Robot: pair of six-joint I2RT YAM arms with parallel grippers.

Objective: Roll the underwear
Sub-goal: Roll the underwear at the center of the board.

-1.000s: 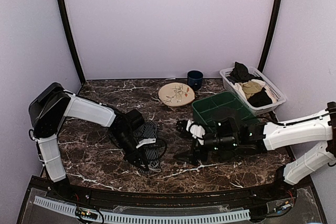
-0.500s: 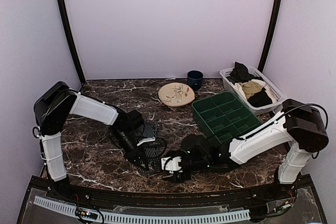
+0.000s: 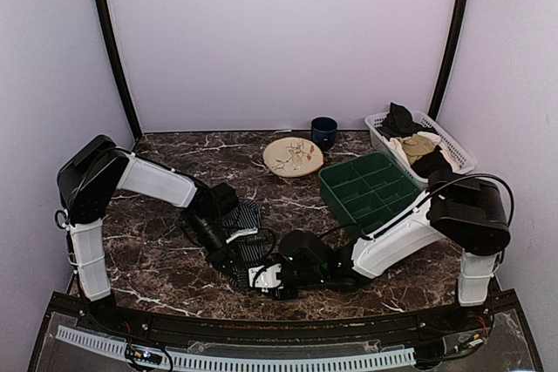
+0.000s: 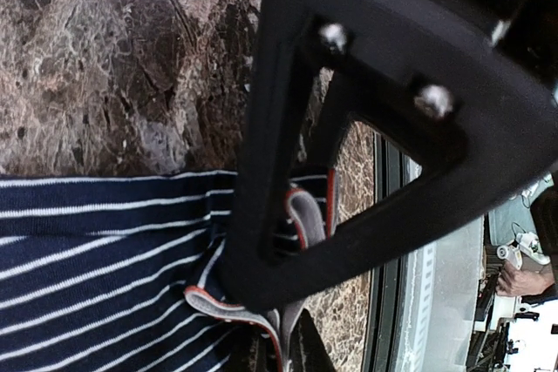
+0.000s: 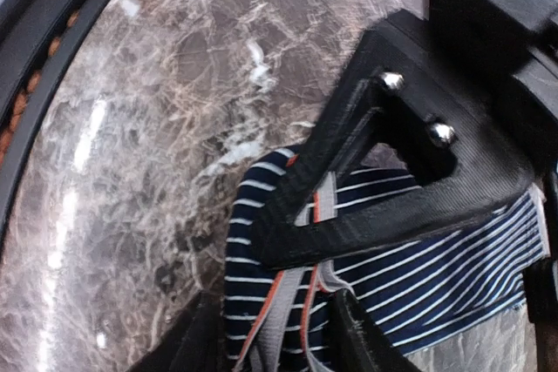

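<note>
The underwear, dark navy with thin white stripes, lies flat on the marble left of centre. My left gripper is shut on its near end; in the left wrist view the grey, red-edged waistband is pinched at that gripper. My right gripper has reached across to the same end. In the right wrist view its fingers are closing around the bunched cloth and waistband. The black triangular finger of the other arm crosses each wrist view.
A green compartment tray sits right of centre, with a white basket of black and tan clothes behind it. A patterned plate and a dark blue cup stand at the back. The table's front edge runs just below both grippers.
My right arm swung from beside the green tray leftward along the front to the underwear's near end, and its jaws narrowed onto the cloth. The left gripper stayed put.
</note>
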